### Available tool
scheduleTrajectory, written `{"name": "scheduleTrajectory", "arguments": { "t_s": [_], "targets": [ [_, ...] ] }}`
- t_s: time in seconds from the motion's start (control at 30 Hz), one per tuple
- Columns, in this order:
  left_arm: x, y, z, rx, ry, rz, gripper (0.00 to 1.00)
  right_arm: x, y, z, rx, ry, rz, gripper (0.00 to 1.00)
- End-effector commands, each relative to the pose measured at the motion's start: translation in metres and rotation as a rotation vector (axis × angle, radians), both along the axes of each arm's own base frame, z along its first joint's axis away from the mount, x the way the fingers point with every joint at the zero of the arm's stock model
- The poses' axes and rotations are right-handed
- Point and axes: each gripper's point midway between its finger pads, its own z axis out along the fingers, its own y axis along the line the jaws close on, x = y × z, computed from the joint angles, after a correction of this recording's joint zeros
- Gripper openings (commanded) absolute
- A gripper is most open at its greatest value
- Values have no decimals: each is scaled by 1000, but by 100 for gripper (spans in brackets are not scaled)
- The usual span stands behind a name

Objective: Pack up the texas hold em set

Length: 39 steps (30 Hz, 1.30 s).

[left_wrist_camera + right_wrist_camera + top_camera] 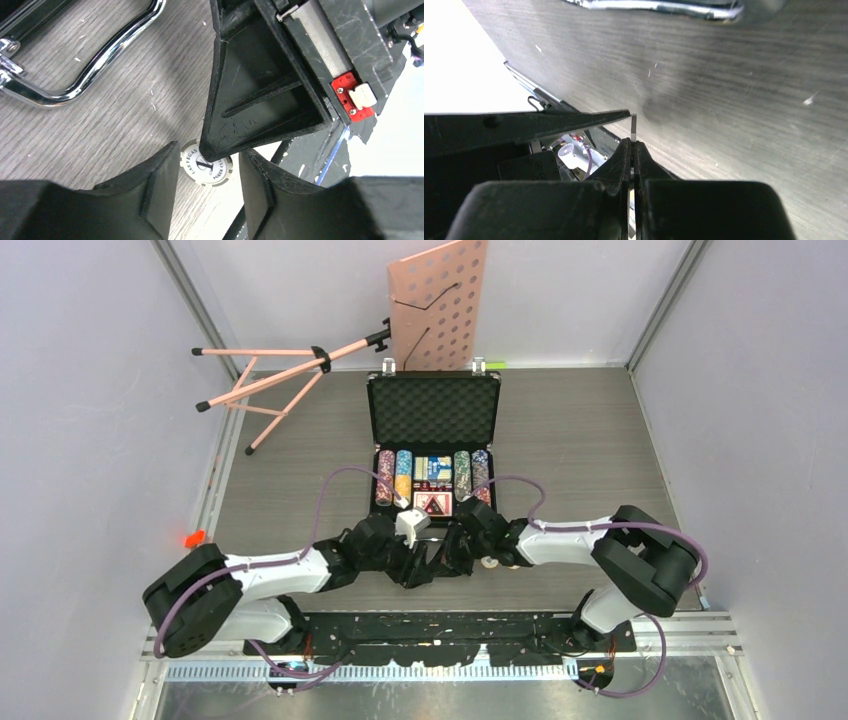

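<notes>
A pink music stand [438, 300] is seen at the top centre of the grey wood-grain table [600, 440], its tripod legs stretched toward the upper left, and a small red object [193, 538] is seen at the left edge.

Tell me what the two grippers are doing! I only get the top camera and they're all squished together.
Observer: In the left wrist view, a white poker chip printed "Las Vegas Poker Club" sits between the open fingers of the left gripper.
Operator: Who's holding it?
Observer: The right gripper looks shut on it. Its own camera shows a thin edge poking out of the closed fingertips.
Operator: What else is near?
Observer: The chrome handle of the briefcase shows just beyond them.
</notes>
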Motion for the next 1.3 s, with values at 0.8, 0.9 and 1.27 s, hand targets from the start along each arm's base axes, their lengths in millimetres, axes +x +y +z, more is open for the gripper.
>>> {"name": "scheduleTrajectory", "arguments": {
  "t_s": [0.8, 0.9, 1.27],
  "targets": [
    [23, 55, 98, -125, -278, 267, 100, 97, -126, 128, -379, -377, -668, 0],
    [23, 55, 98, -118, -286, 263, 100, 108, -130, 130, -363, -367, -765, 0],
    [35, 67, 99, -58, -347, 310, 100, 137, -108, 111, -279, -275, -863, 1]
  ]
}}
